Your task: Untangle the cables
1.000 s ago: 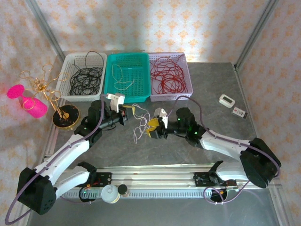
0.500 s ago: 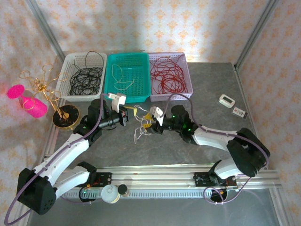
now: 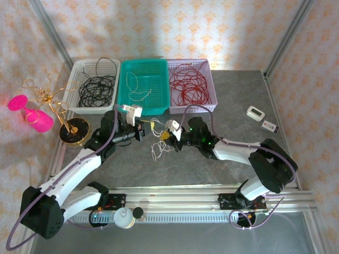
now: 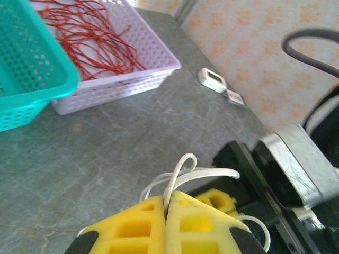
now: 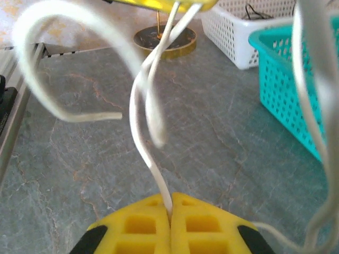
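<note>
Fingers (image 4: 132,228) of the left gripper (image 4: 167,209) are pressed together, pinching a strand of the white cable (image 4: 183,170). The right gripper (image 5: 170,211) is likewise closed on a strand of the same cable (pads meet with only the wire between).

Cable location: a loose tangle strung between the two grippers and trailing onto the table (image 3: 238,95), just in front of the teal basket (image 3: 159,109). Red cables (image 3: 189,84) lie in the lilac basket (image 3: 212,100), black cables (image 3: 97,87) in the white basket (image 3: 71,98).

Risks, judged:
- Both pinches sit close together on one snarl, so pulling apart may cinch a knot rather than open it.
- The wire is thin and could slip from the yellow pads under tension.
- Slack loops by the right gripper could catch on a finger.

Views: the top view gives the grippers' spacing and the trailing tail, which the wrist views do not. The wrist views give the pinch itself. The right one shows crossing loops, but blurred, so I cannot tell which strand passes over which.
</note>
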{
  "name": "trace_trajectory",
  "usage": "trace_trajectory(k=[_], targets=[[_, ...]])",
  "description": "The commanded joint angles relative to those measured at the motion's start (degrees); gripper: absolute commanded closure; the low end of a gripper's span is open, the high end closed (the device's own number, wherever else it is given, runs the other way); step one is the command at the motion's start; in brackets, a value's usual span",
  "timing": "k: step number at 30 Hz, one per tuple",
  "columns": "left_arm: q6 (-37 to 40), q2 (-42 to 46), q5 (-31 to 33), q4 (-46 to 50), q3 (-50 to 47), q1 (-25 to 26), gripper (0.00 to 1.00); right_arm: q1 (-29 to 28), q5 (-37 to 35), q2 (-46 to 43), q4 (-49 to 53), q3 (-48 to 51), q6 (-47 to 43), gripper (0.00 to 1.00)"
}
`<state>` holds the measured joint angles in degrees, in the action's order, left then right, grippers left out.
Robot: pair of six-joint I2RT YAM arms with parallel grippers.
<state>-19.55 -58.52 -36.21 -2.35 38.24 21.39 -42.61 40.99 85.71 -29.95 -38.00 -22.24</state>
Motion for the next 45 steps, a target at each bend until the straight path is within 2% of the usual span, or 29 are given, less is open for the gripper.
trace_trajectory(k=[1, 2, 3, 4, 7, 10, 12, 14, 15, 18, 21, 24, 26, 30, 35, 38, 41, 45], targets=[[-4.09, -1.83, 9.08, -1.04, 1.25, 0.15, 0.87, -0.15, -2.97, -4.83, 6.53, 0.93, 10.61, 1.00], [-5.41, -2.70, 10.83, -1.51, 0.60, -0.07, 0.69, -0.19, -3.21, -6.22, 10.71, 0.12, 13.36, 1.00], [-6.81, -3.50, 11.37, -2.48, -0.32, -0.35, 0.57, -0.19, -3.11, -7.55, 14.55, -0.51, 15.81, 1.00], [-7.74, -3.92, 11.42, -3.75, -1.17, -0.45, 0.51, -0.18, -2.76, -8.61, 17.45, -0.78, 17.91, 1.00], [-10.25, -3.65, 10.87, -9.59, -4.59, -0.45, 0.49, -0.19, 0.00, -10.89, 25.35, -1.03, 23.28, 1.00], [-10.76, -1.39, 11.85, -11.59, -6.35, -0.33, 0.43, -0.20, -0.17, -11.63, 34.17, -2.95, 29.58, 1.00], [-8.49, 1.39, 8.06, -14.51, -7.48, 0.84, 0.40, 0.07, -0.28, -11.12, 41.10, -6.09, 32.64, 1.00], [-5.19, 3.49, 4.09, -17.15, -7.90, 3.54, 0.38, 1.38, 4.66, -9.98, 46.05, -9.43, 34.13, 1.00], [-3.51, 3.80, 4.49, -16.11, -7.22, 5.17, 0.38, 2.32, 8.32, -9.55, 47.21, -10.95, 35.38, 1.00], [-1.28, 2.82, 4.51, -13.77, -6.39, 8.63, 0.41, 4.74, 15.49, -9.85, 45.91, -13.59, 40.15, 1.00], [-1.99, 3.79, 4.45, -17.39, -9.41, 11.84, 0.41, 8.78, 18.95, -8.70, 45.95, -15.95, 47.29, 1.00], [-3.48, 5.61, 4.65, -24.40, -13.04, 15.03, 0.38, 11.41, 20.34, -8.52, 41.02, -15.30, 55.81, 1.00], [-4.15, 4.46, 4.39, -26.47, -13.52, 16.34, 0.36, 11.57, 19.56, -8.19, 40.09, -15.62, 57.96, 1.00], [-4.26, -0.55, 2.59, -26.84, -10.91, 18.16, 0.39, 11.52, 15.57, -8.14, 41.73, -16.94, 57.01, 1.00], [-4.20, -5.76, 0.04, -26.78, -8.05, 19.67, 0.42, 11.53, 14.30, -9.46, 37.25, -14.81, 60.40, 1.00], [-3.31, -8.13, 1.38, -25.44, -5.85, 20.93, 0.46, 11.57, 13.50, -9.91, 36.16, -14.21, 61.00, 1.00], [-2.68, -10.02, 1.47, -24.51, -3.49, 21.37, 0.57, 11.57, 12.59, -10.06, 35.55, -13.70, 61.00, 1.00], [-2.49, -10.34, 2.87, -23.46, -1.96, 21.41, 0.88, 11.58, 12.45, -10.32, 34.49, -12.84, 61.50, 1.00]])
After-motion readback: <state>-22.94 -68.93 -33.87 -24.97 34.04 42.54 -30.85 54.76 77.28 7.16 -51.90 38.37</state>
